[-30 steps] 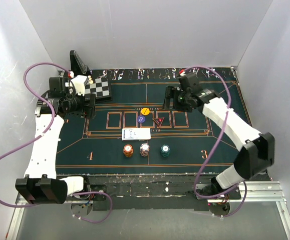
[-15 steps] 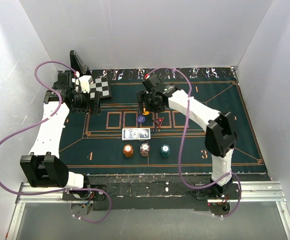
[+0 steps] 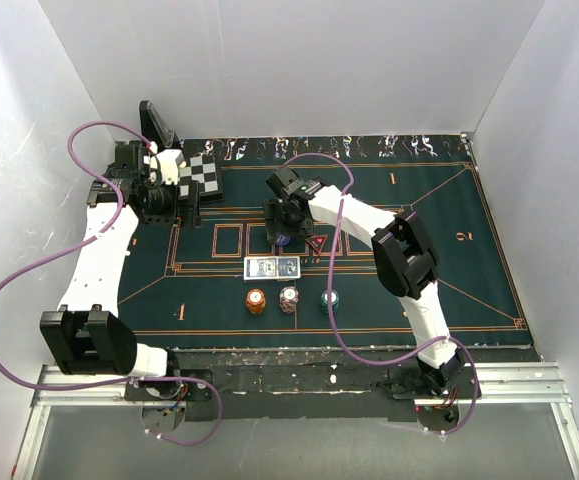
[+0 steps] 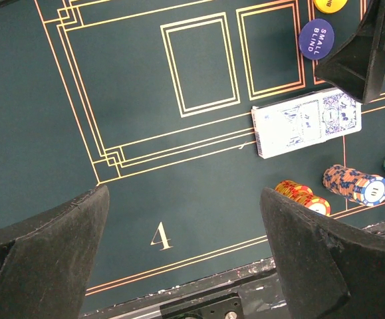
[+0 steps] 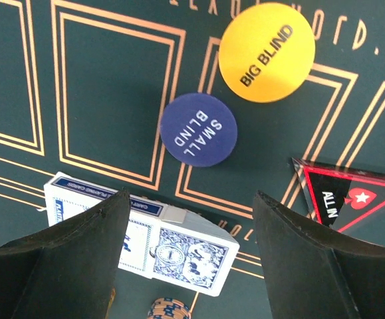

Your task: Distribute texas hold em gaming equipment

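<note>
I look down on a table (image 3: pixel 449 260) covered by a dark green poker mat with thin orange lines. Near the middle lies a pack of cards (image 5: pixel 145 242), white with a blue patterned back, flat on the mat. In a row on the near side of the pack stand three short stacks of chips: orange (image 3: pixel 256 300) on the left, whitish (image 3: pixel 288 298) in the middle, teal (image 3: pixel 330 298) on the right, each apart from the next. Just beyond the pack lies a purple disc (image 5: pixel 198 130) printed SMALL BLIND. A yellow disc (image 5: pixel 266 52) printed BIG BLIND lies just past it, very close, though I cannot tell if they touch. A red triangle marker (image 5: pixel 352 193) reading ALL IN lies to the right of the purple disc. The right gripper (image 5: pixel 191 199) hangs above this group with its arm stretched across the table. Its jaws stand apart and hold nothing, with the purple disc and a corner of the pack showing between them in the wrist view. The left gripper (image 4: pixel 184 196) is over the far left part of the mat, its jaws spread wide and empty above bare felt. A small black-and-white chessboard (image 3: pixel 201 175) lies at the far left corner, right beside the left gripper. A black angled stand (image 3: pixel 157 125) stands behind the chessboard.
</note>
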Robot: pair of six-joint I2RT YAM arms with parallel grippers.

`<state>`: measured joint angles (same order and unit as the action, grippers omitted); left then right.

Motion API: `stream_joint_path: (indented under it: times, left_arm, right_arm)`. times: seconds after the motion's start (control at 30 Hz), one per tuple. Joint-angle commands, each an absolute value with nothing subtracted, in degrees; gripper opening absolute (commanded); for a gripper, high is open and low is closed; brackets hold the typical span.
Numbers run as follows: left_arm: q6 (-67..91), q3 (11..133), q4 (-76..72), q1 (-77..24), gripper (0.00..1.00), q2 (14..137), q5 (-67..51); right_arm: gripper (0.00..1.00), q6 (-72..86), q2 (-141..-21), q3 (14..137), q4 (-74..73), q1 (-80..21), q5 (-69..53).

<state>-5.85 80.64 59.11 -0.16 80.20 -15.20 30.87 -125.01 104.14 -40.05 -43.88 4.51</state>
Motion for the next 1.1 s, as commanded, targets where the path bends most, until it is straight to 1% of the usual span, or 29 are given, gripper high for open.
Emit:
stream_joint_path:
  times: [0.0, 0.23, 0.5, 0.53, 0.7, 0.87, 1.07]
  left_arm:
    - [-5.19, 82.70, 58.98, -0.09, 0.98, 78.22, -14.06]
    - [-5.01, 83.93, 59.85, -0.09, 0.98, 78.05, -13.36]
    - [-4.40, 84.46, 59.68, -0.09, 0.98, 78.57, -13.54]
    - [-4.31, 84.38, 59.68, 1.74, 0.98, 78.66, -13.62]
    - [-4.48, 84.20, 59.77, 1.85, 0.98, 78.05, -13.71]
    - [-4.39, 83.50, 59.59, 2.20, 0.98, 77.43, -13.10]
    - [-4.57, 83.58, 59.76, 2.55, 0.98, 76.82, -13.54]
  right_arm:
    - [0.80, 31.03, -127.17, 108.28, -37.97, -44.47, 5.10]
    - [0.76, 30.67, -131.22, 111.00, -38.85, -44.74, 6.06]
    - [0.72, 30.50, -130.43, 108.02, -38.41, -45.17, 7.73]
    - [0.72, 30.32, -130.60, 108.02, -38.41, -45.44, 8.17]
    - [0.70, 27.34, -133.15, 111.61, -40.51, -46.40, 12.64]
    - [0.64, 26.10, -135.17, 113.81, -40.52, -46.84, 14.59]
    - [0.51, 26.19, -136.93, 114.96, -39.46, -49.21, 13.54]
